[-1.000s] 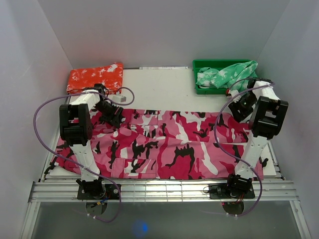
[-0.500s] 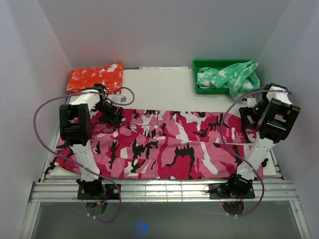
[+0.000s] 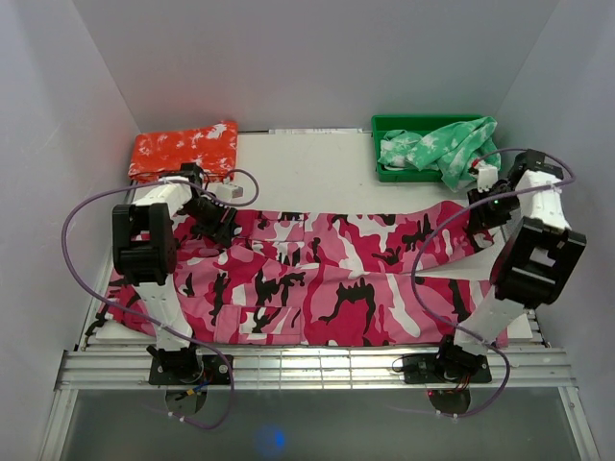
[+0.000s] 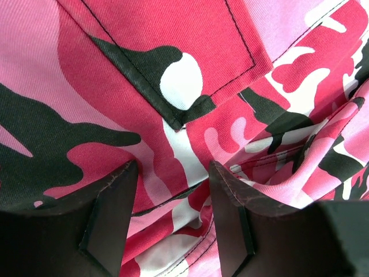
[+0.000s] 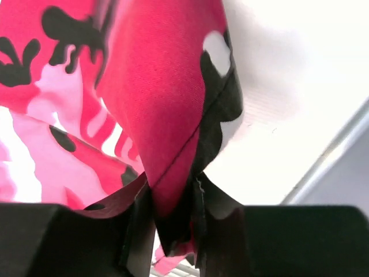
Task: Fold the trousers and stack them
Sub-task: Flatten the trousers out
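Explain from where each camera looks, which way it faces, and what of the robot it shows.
Top: above and behind the robot, facing down at the table and the trousers; the left arm and the right arm show whole.
Left wrist: on the left arm, facing down at the cloth; the left gripper shows, fingers apart.
Right wrist: on the right arm, facing the lifted trouser edge; the right gripper shows, shut on it.
Shared: all three views see the trousers.

Lab test cell: white walls [image 3: 317,58], aluminium rail [image 3: 317,370].
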`<state>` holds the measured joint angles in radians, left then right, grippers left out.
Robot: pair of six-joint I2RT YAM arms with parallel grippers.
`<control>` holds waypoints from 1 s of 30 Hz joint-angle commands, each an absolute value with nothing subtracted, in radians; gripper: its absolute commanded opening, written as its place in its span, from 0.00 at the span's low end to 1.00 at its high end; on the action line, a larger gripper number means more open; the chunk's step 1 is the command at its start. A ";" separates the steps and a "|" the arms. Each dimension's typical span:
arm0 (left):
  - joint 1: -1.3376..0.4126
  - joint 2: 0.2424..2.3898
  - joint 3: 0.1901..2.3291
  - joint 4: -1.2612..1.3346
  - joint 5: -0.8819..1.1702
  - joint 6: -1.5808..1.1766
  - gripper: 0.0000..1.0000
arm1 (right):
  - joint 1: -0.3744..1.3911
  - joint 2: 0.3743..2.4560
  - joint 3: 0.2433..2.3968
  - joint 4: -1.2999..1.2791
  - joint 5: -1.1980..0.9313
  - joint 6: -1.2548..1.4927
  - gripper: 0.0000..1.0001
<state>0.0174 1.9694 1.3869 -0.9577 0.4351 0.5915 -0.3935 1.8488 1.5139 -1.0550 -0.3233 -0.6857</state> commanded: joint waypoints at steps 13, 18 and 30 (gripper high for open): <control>0.017 1.858 1.256 -0.893 0.448 0.565 0.63 | 0.114 1.339 1.155 -0.956 -0.319 -0.824 0.88; 0.017 1.848 1.241 -0.881 0.451 0.558 0.63 | 0.112 1.472 1.255 -0.890 -0.290 -0.674 0.80; 0.017 1.827 1.226 -0.877 0.426 0.548 0.64 | 0.184 1.788 1.376 -0.786 -0.232 -0.381 0.73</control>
